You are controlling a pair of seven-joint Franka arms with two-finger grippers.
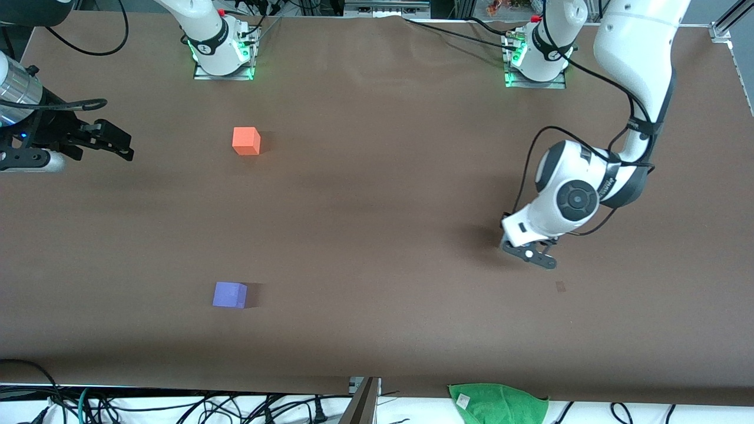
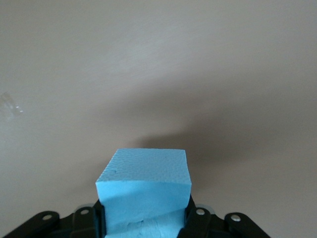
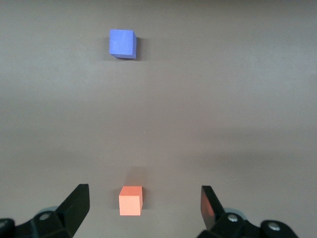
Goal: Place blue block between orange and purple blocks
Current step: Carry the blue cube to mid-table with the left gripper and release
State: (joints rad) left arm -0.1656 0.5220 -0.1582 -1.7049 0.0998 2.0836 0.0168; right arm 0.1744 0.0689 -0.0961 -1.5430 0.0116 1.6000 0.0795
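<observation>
Left wrist view showed the left pincer (image 2: 143, 223) clamped on the blue block (image 2: 143, 191), lifted clear of the tabletop (image 1: 377, 235), ready for carrying. Right pincer (image 3: 143, 208) waited, spread apart. Orange block (image 1: 246, 141) and purple block (image 1: 230, 295) lay well apart, leaving a gap.

Matt brown table (image 1: 377, 194), smooth, faintly creased near the bases. Grainy foam-like blue block (image 2: 143, 186), matt, finely pitted. Matt orange block (image 1: 246, 141) and purple block (image 1: 230, 294), no shine. Glossy white plastic on left arm (image 1: 633, 41). Brushed metal cylinder (image 1: 17, 88). Fuzzy green cloth (image 1: 498, 401).
</observation>
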